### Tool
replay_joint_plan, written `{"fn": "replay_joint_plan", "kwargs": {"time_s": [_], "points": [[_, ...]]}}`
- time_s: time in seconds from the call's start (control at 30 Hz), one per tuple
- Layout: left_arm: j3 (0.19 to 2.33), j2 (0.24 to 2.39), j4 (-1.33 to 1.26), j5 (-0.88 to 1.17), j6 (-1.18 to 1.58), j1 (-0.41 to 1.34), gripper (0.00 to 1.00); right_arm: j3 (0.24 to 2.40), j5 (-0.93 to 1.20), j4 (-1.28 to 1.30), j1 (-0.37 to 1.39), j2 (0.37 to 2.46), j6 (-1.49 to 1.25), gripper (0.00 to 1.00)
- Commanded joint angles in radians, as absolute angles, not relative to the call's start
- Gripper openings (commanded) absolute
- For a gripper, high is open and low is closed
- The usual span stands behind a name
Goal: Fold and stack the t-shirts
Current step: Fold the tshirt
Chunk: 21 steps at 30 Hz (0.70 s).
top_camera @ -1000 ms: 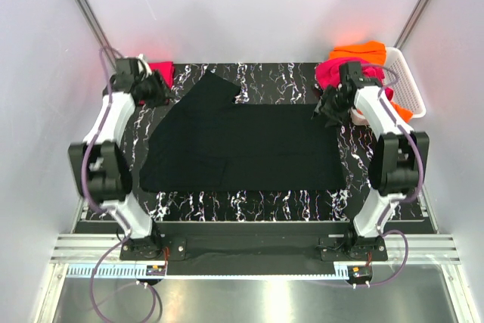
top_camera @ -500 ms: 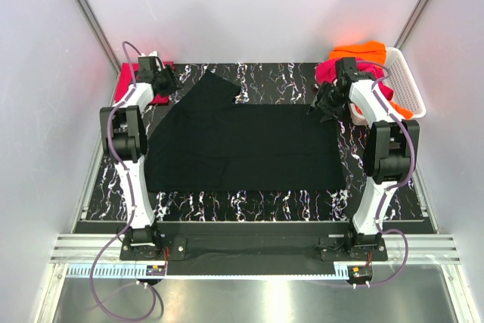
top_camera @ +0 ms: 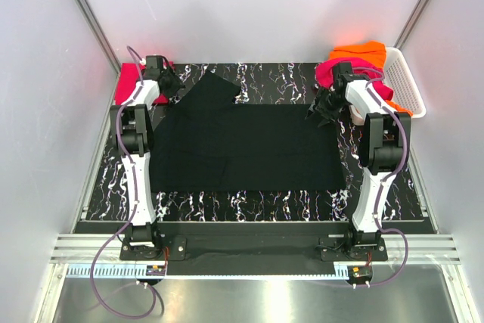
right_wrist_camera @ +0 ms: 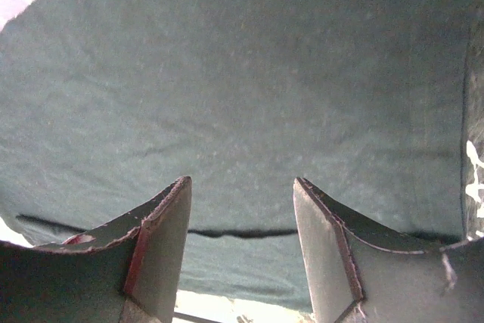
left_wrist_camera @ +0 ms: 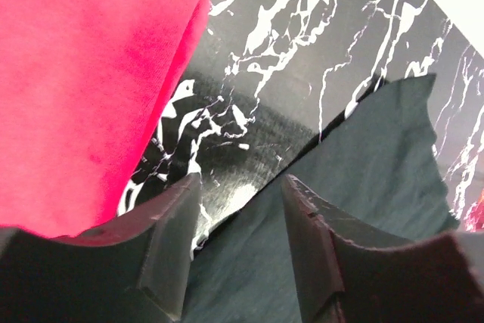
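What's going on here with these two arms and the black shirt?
A black t-shirt lies spread flat on the marbled table. The robot's left gripper hovers open over its far-left edge, beside a red-pink shirt; the right gripper hangs open over its far-right corner. Nothing is gripped.

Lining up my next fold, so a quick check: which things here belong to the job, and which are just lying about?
Job: black shirt spread mid-table; red-pink shirt far left; magenta shirt and orange shirt at the basket.
Lying about: basket; table.
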State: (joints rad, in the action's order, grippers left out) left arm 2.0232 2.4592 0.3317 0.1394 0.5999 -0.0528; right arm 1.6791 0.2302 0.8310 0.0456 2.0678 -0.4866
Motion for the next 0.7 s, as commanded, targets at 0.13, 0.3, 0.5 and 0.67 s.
{"fn": "replay_joint_plan", "kwargs": {"time_s": [0.13,0.3,0.5,0.67], "points": [[2.068,2.487,0.459,0.173,0.716,-0.040,0.49,1.770,0.265,0.810,0.014,2.123,-0.497,0.64],[2.048,2.468,0.476,0.159,0.687,-0.028,0.48,1.802,0.262,0.811,0.006,2.152,-0.488,0.64],[1.988,2.425,0.500,0.155,0.637,-0.009,0.48,1.838,0.268,0.810,-0.032,2.178,-0.483,0.65],[1.990,2.418,0.541,0.124,0.588,-0.005,0.48,1.864,0.265,0.811,-0.044,2.194,-0.471,0.65]]}}
